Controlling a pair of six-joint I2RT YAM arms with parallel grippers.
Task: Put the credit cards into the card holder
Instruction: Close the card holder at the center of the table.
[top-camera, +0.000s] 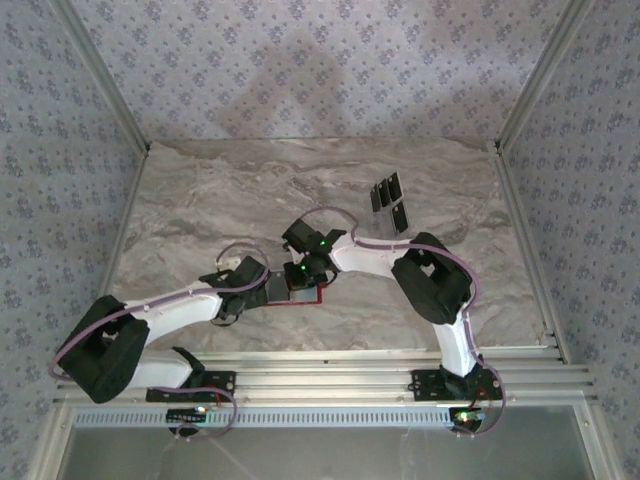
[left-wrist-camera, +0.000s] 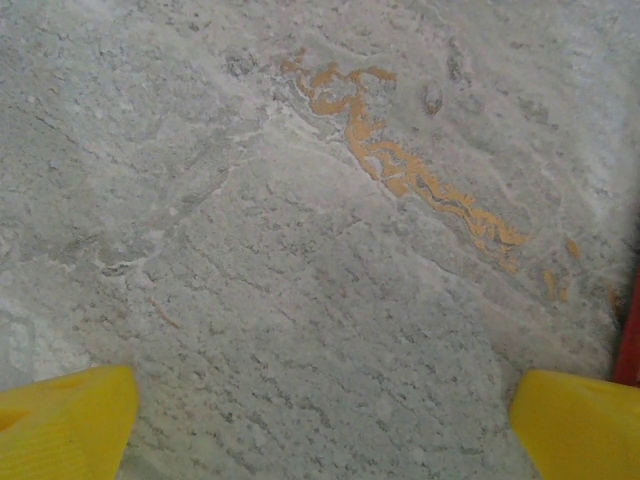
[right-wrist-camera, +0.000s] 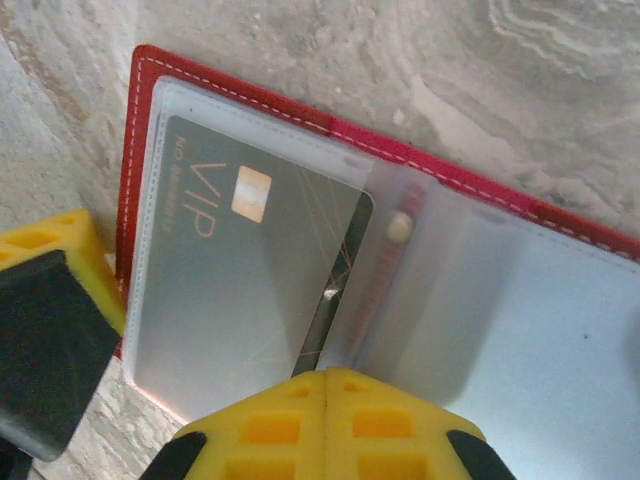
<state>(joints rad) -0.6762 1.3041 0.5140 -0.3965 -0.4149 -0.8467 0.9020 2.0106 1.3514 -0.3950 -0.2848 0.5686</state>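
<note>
Just ahead of the clenched, empty right jaws, one credit card (right-wrist-camera: 250, 250) lies nearly home in the clear pocket (right-wrist-camera: 160, 330) of the open card holder (right-wrist-camera: 142, 130), long axis pointing away from them, its spine-side edge protruding, while the released left jaws hover beside it over bare worktop (left-wrist-camera: 300, 250).

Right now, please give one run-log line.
left pincer open; right pincer shut at card holder; one card inserted; other cards on table
</note>
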